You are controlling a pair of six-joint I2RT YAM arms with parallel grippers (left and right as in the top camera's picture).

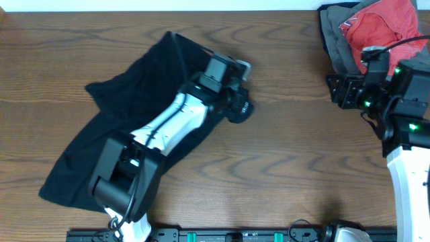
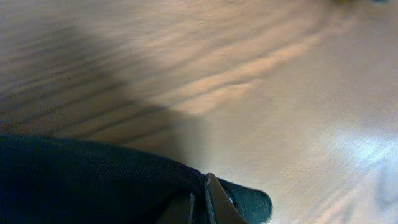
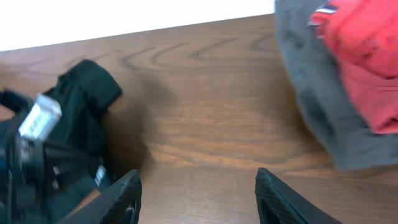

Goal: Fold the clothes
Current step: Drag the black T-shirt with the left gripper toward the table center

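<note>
The black T-shirt point(image 1: 131, 114) lies crumpled on the left half of the wooden table. My left gripper point(image 1: 236, 107) is at the shirt's right edge, low over the table. In the left wrist view its jaws point(image 2: 204, 202) are shut on a fold of the black fabric point(image 2: 87, 180). My right gripper point(image 1: 340, 91) is at the far right, open and empty, with both fingers spread over bare wood point(image 3: 199, 193). The right wrist view shows the shirt point(image 3: 87, 93) and the left arm at its left edge.
A red garment point(image 1: 383, 23) lies on a grey garment point(image 1: 332, 33) at the table's back right corner, just behind my right gripper. They also show in the right wrist view as red point(image 3: 364, 56) on grey point(image 3: 311, 93). The table's far edge meets a white wall.
</note>
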